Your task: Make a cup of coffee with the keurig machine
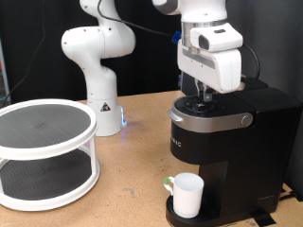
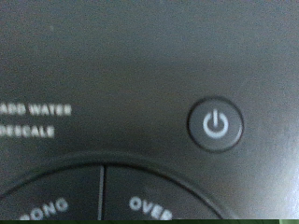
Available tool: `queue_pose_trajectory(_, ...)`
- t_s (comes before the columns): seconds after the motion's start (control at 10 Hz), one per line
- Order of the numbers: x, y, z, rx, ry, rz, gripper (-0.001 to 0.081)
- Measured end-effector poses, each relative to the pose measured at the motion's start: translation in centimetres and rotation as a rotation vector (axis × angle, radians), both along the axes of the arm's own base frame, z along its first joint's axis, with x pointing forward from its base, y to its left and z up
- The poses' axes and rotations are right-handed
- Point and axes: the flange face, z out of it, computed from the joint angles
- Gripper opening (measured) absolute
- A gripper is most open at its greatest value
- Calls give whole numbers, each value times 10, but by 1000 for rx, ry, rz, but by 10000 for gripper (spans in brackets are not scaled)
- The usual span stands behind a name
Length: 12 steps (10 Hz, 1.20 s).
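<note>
The black keurig machine (image 1: 227,151) stands at the exterior view's right, its silver-trimmed lid down. The white cup (image 1: 187,195) with a green mark on its handle stands upright on the round drip base under the spout. My gripper (image 1: 204,95) hangs straight down over the lid's top, at or just above the button panel; its fingers show below the hand. The wrist view is filled by the black lid (image 2: 140,56) at very close range, showing the round power button (image 2: 216,125), "ADD WATER" and "DESCALE" labels and the edge of the brew buttons. No fingers show in it.
A white two-tier round rack (image 1: 43,151) stands at the exterior view's left on the wooden table (image 1: 133,180). My own white robot arm's base (image 1: 99,76) stands behind, at the table's back.
</note>
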Motion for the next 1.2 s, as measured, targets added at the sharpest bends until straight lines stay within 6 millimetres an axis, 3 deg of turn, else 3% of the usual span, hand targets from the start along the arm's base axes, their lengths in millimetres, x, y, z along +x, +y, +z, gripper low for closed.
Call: queue_pose_trajectory(1.2, 4, -8, -10, -39, 4, -5, 4)
